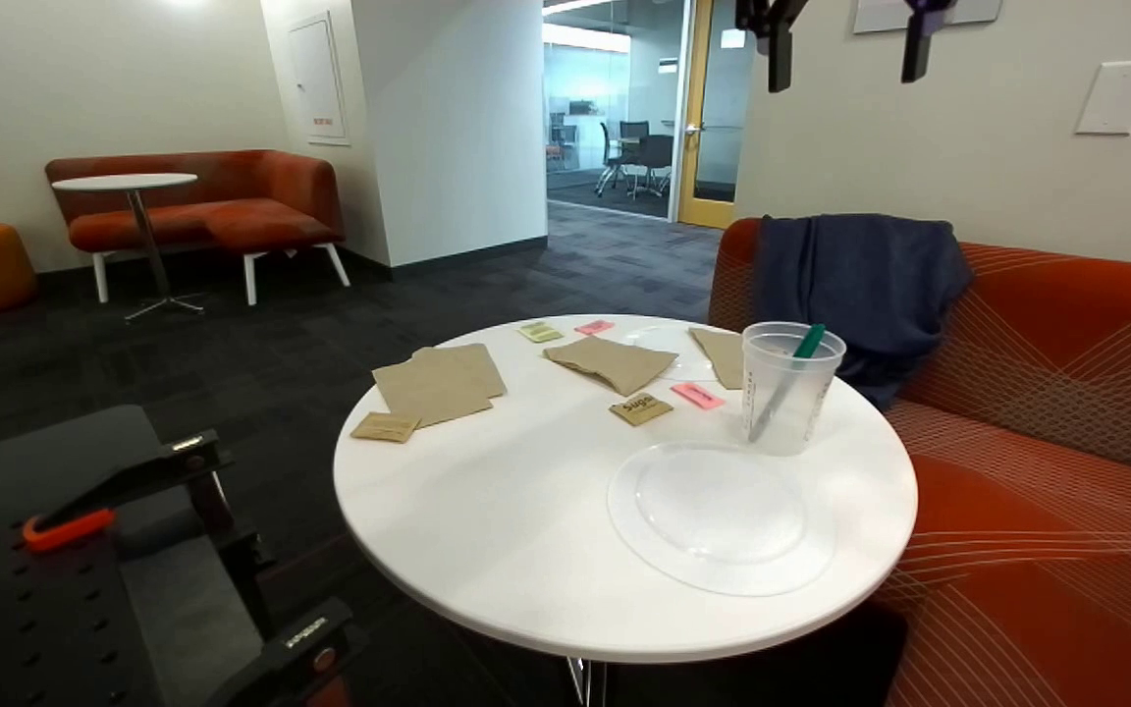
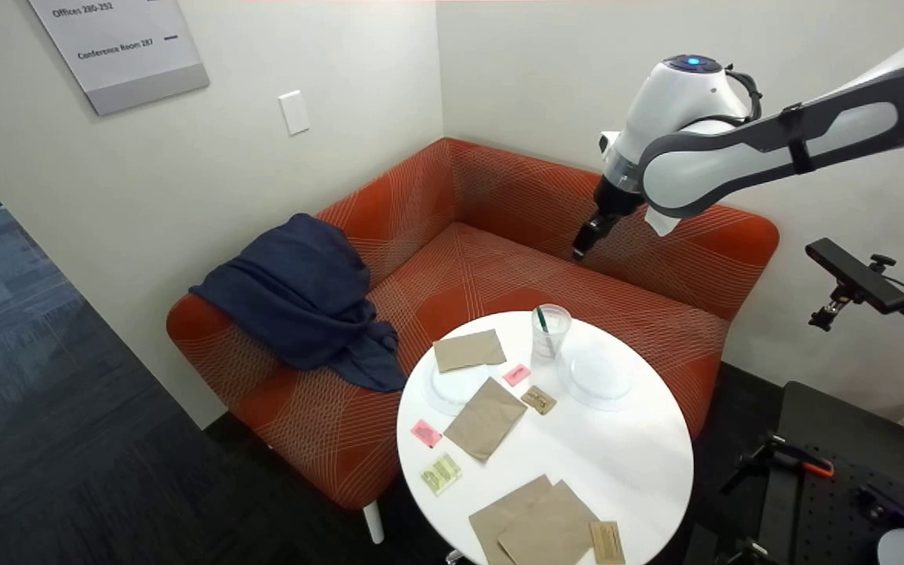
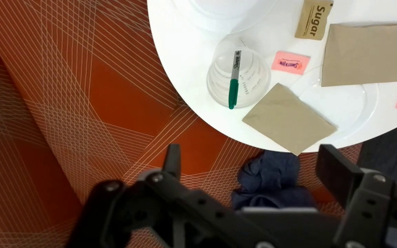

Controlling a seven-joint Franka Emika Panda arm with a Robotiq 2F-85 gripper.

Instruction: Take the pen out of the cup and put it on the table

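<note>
The pen (image 1: 809,341), a grey marker with a green cap, leans inside the see-through cup (image 1: 816,417) with its cap above the rim. Pen (image 2: 542,320) and cup (image 2: 538,345) also show in an exterior view. In the wrist view the pen (image 3: 234,81) leans inside the cup, and the cup (image 3: 215,88) is ahead of the fingers. The cup stands upright near the edge of the round white table (image 1: 487,520). My gripper (image 3: 250,147) is open and empty, its fingers wide apart. It (image 2: 580,253) hangs above the couch beside the table, higher than the cup.
A see-through plate (image 1: 723,506) lies beside the cup. Brown napkins (image 1: 615,363) and several sweetener packets (image 1: 642,408) lie on the table, some napkin over another plate. The red couch (image 2: 499,267) with a dark blue cloth (image 2: 295,298) borders the table.
</note>
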